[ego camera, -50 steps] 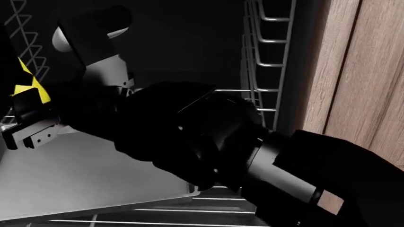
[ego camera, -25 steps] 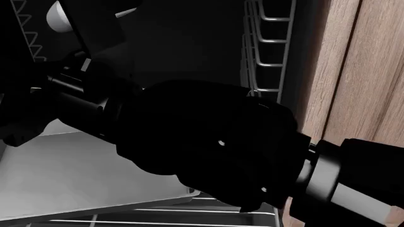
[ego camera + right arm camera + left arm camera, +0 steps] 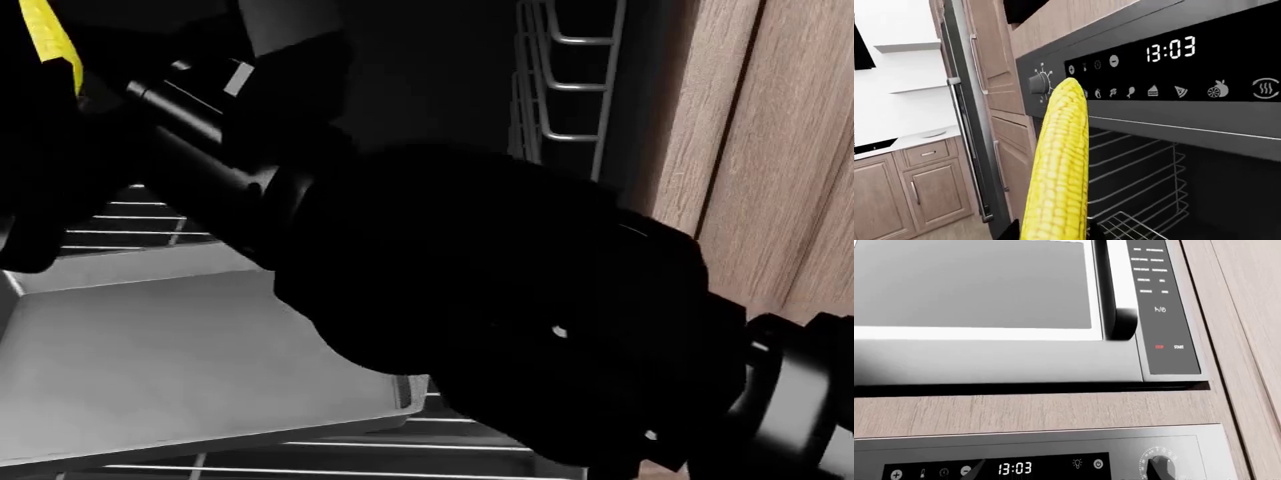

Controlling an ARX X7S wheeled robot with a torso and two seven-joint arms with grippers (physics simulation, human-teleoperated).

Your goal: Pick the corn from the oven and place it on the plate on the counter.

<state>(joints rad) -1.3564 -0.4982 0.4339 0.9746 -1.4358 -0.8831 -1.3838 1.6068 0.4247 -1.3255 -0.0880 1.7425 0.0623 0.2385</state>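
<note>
Nearest in the head view, the right arm's black bulk (image 3: 507,320) fills the lower right of the frame. Behind it, at lower left, the grey baking tray (image 3: 160,370) sits on the oven's wire rack (image 3: 400,445). At upper left a sliver of the yellow corn (image 3: 51,45) shows. In the right wrist view the corn (image 3: 1057,170) stands lengthwise at centre, grasped in the right pincer, before the oven (image 3: 1174,165) with its display reading 13:03. Far off at left lies the bench (image 3: 914,140). The left pincer's tips just show at the bottom edge of the left wrist view; its camera faces a microwave (image 3: 1021,310).
</note>
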